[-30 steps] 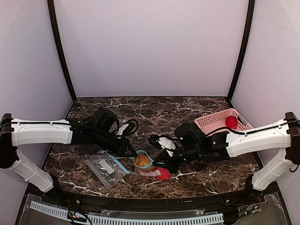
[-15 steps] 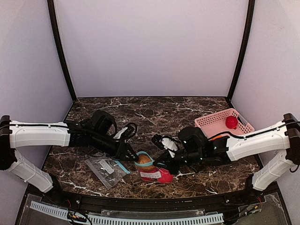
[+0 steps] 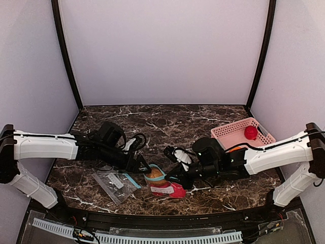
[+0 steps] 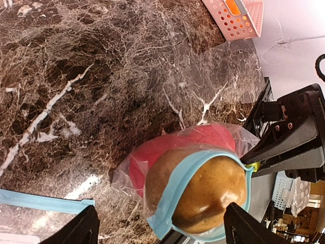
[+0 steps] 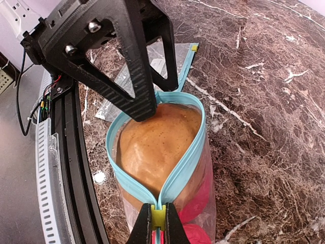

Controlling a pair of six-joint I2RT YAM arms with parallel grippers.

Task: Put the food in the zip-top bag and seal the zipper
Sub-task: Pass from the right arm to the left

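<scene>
The zip-top bag (image 3: 163,186) lies on the marble between both arms, mouth gaping. A brown-tan piece of food (image 5: 152,147) fills the mouth, ringed by the teal zipper (image 5: 184,162). Red food (image 5: 202,195) sits deeper in the bag. My right gripper (image 5: 158,223) is shut on the zipper's near end, where both strips meet. My left gripper (image 4: 165,231) stands open, with the brown piece (image 4: 213,188) bulging between its fingers (image 5: 137,86), one of which presses on it. Another red piece (image 3: 250,132) lies in the pink basket, and an orange one (image 4: 231,6) shows there in the left wrist view.
A second, flat clear bag (image 3: 116,183) with a white label lies left of the filled bag, under the left arm. The pink slatted basket (image 3: 234,130) stands at the back right. The table's black front rail (image 5: 76,168) runs close beside the bag.
My left gripper has opened and let go of the bag's rim. The bag has settled slightly lower on the table. The right gripper stays shut on the zipper end.
</scene>
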